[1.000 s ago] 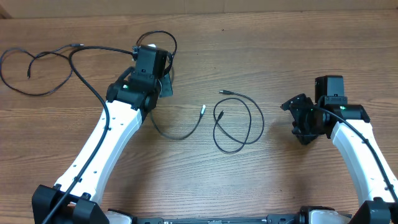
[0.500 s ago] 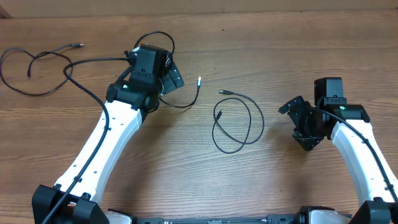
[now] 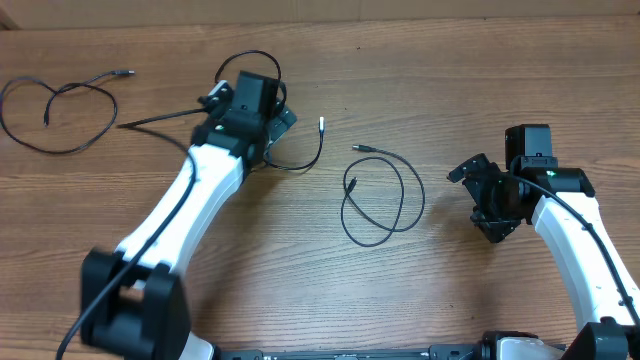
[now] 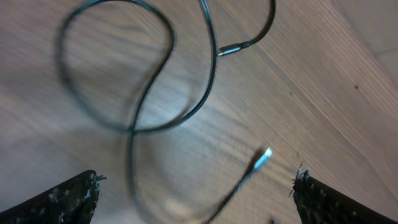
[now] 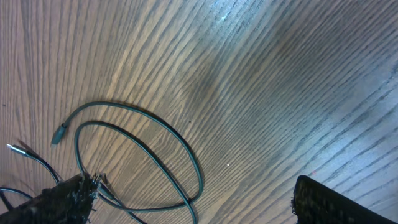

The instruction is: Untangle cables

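A brown wood-grain tabletop (image 3: 420, 300) fills nearly the whole overhead view. Its grain runs side to side beneath both the left pincer (image 3: 283, 117) and the right pincer (image 3: 473, 203). Beyond both pincers, along the far edge, a paler tan strip (image 3: 400, 10) borders the wood; what it is cannot be told. In the left wrist view a paler band (image 4: 382, 18) crosses the corner ahead and to the right of that pincer. Ahead of the right pincer a soft white glare (image 5: 227, 12) lies on the wood. A dimmer shadowed patch (image 5: 211, 87) sits nearer to that pincer. The lighting is uneven.
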